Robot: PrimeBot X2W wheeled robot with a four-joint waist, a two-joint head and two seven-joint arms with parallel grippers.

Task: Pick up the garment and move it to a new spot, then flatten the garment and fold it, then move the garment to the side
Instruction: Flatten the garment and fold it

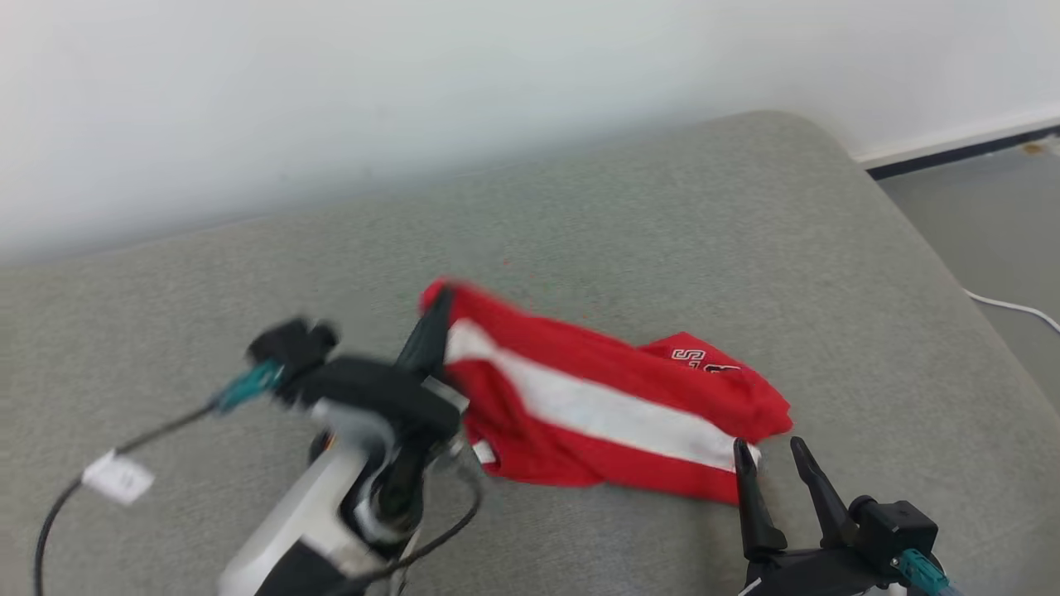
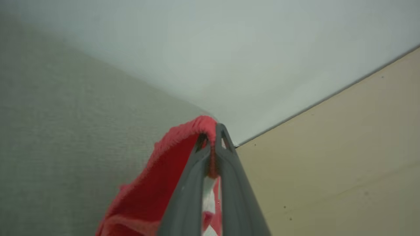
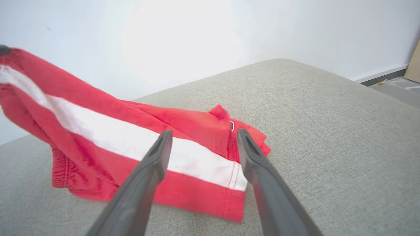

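Note:
The garment [image 1: 596, 401] is red with a broad white stripe and lies on a grey cushioned surface [image 1: 662, 248]. My left gripper [image 1: 435, 319] is shut on the garment's far left edge and holds that end lifted; the left wrist view has the red hem [image 2: 197, 126] pinched between the tips [image 2: 215, 131]. Down at the lower right, my right gripper [image 1: 770, 451] stands open just in front of the garment's near right corner. From the right wrist, its fingers [image 3: 203, 136] straddle the white stripe [image 3: 131, 141] above the cloth, holding nothing.
A white wall [image 1: 414, 99] rises behind the cushion. Grey floor [image 1: 985, 232] with a white cable [image 1: 1014, 308] lies past the cushion's right edge. A black cable with a white tag [image 1: 118, 478] trails from my left arm. Bare cushion stretches around the garment.

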